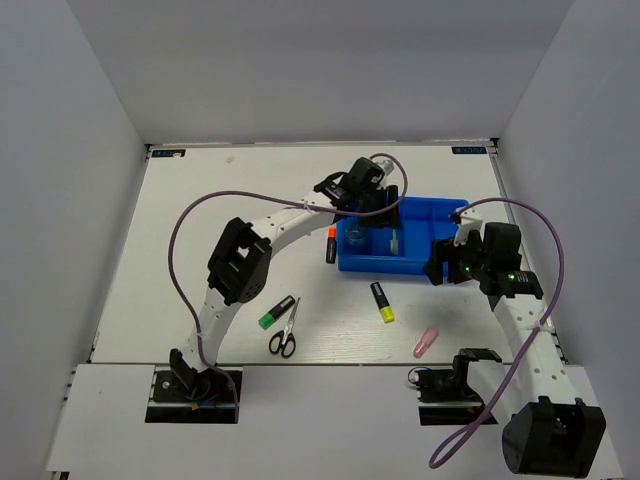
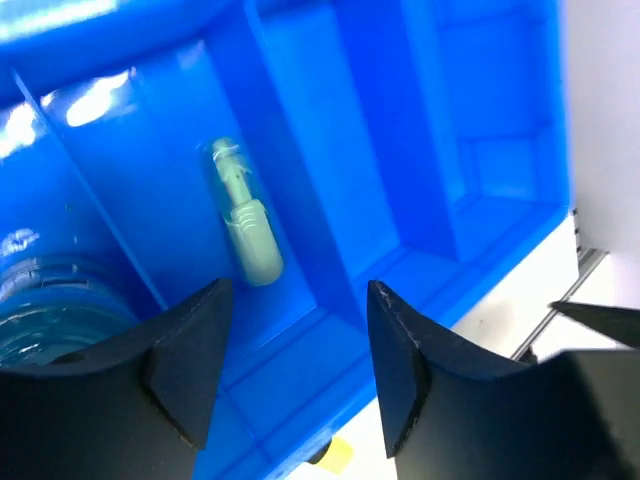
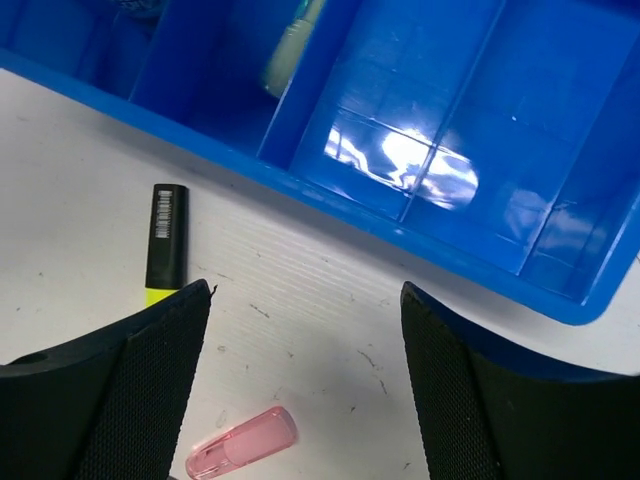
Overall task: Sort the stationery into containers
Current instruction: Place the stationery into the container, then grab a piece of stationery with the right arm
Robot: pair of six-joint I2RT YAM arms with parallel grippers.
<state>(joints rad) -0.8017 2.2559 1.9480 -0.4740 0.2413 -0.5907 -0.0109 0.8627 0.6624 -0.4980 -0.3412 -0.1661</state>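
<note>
The blue tray (image 1: 425,215) stands right of the table's middle. A pale green highlighter (image 1: 395,242) lies in one of its compartments and shows in the left wrist view (image 2: 245,215). My left gripper (image 1: 364,212) hangs open and empty over the tray's left part (image 2: 295,290). My right gripper (image 1: 446,264) is open and empty at the tray's near right corner (image 3: 305,290), above the pink highlighter (image 3: 240,455). On the table lie an orange-capped highlighter (image 1: 331,243), a yellow-capped one (image 1: 382,301), a green-capped one (image 1: 277,313), the pink one (image 1: 426,342) and the scissors (image 1: 285,335).
A round translucent bluish object (image 2: 40,315) sits in the tray's leftmost compartment. The tray's ribs (image 3: 300,90) divide it into narrow compartments. White walls enclose the table on three sides. Purple cables (image 1: 175,250) loop over both arms.
</note>
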